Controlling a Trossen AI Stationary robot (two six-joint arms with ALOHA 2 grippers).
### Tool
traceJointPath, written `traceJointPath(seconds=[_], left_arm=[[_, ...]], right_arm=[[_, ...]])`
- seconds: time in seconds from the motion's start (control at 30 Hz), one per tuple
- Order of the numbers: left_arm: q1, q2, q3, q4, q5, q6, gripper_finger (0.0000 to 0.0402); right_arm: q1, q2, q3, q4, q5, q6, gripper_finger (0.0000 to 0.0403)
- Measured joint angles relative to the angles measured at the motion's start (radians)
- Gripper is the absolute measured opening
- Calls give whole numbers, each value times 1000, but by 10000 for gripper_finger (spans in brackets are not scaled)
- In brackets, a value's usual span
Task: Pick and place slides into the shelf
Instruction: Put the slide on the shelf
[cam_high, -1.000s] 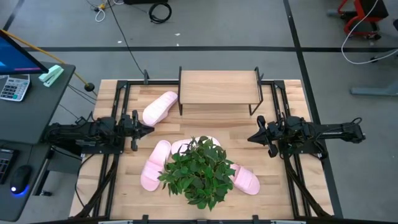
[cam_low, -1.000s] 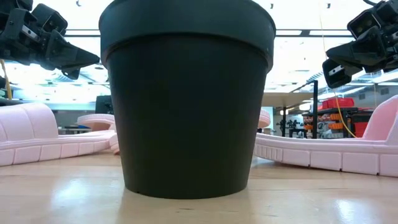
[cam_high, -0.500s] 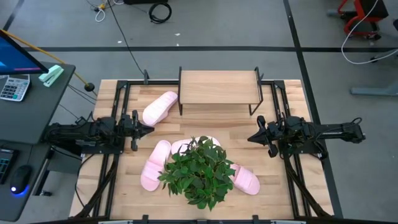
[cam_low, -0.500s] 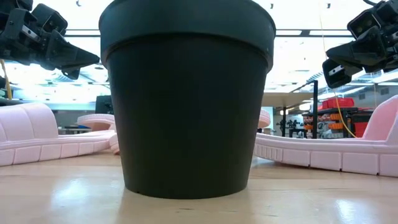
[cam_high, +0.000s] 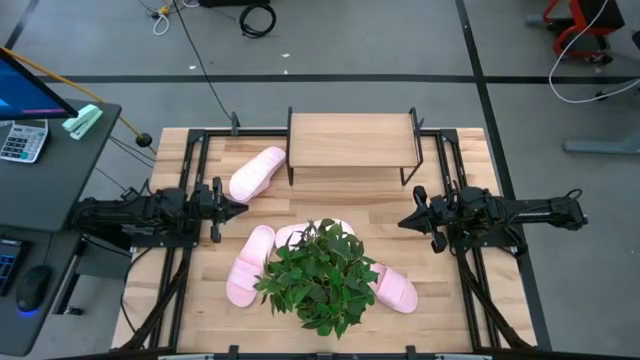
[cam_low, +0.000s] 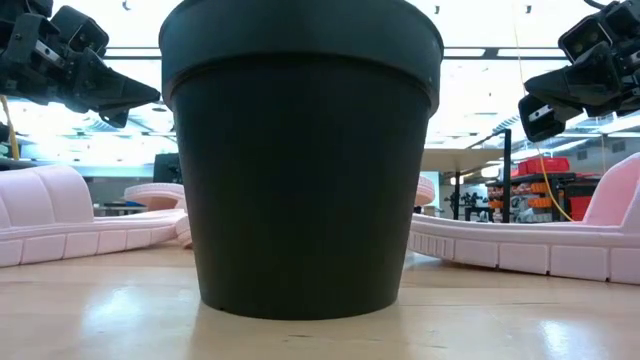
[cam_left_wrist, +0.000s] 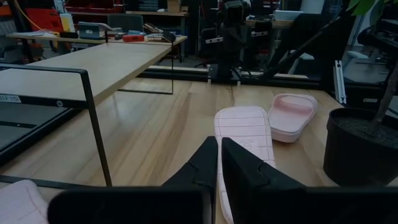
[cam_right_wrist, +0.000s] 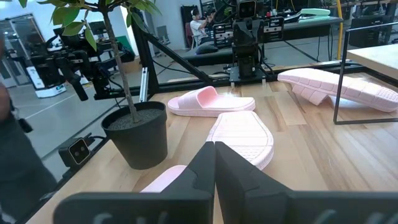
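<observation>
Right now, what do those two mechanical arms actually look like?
Both are matte black jointed metal arms. The left pincer and right pincer each end in two dark, wedge-shaped fingers tapering to blunt tips. No markings are visible.

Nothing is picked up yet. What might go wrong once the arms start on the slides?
The leafy plant in its black pot stands among three pale pink foam slides and hides parts of them from above, so a reaching arm may knock it. The fourth slide lies beside the small wooden shelf's black leg, crowding the left tool.
</observation>
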Motion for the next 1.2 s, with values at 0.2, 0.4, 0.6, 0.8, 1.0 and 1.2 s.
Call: traceJointPath(seconds=[0.2, 0.4, 0.6, 0.8, 1.0, 1.2], left_arm=[[0, 0, 0, 0, 0, 0, 33], [0, 0, 0, 0, 0, 0, 39], [0, 0, 0, 0, 0, 0, 31], [0, 0, 0, 0, 0, 0, 26], [0, 0, 0, 0, 0, 0, 35], [0, 0, 0, 0, 0, 0, 38]], right_arm=[[0, 0, 0, 0, 0, 0, 14], [0, 0, 0, 0, 0, 0, 14], [0, 0, 0, 0, 0, 0, 14], [0, 0, 0, 0, 0, 0, 14], [0, 0, 0, 0, 0, 0, 14], [0, 0, 0, 0, 0, 12, 14]])
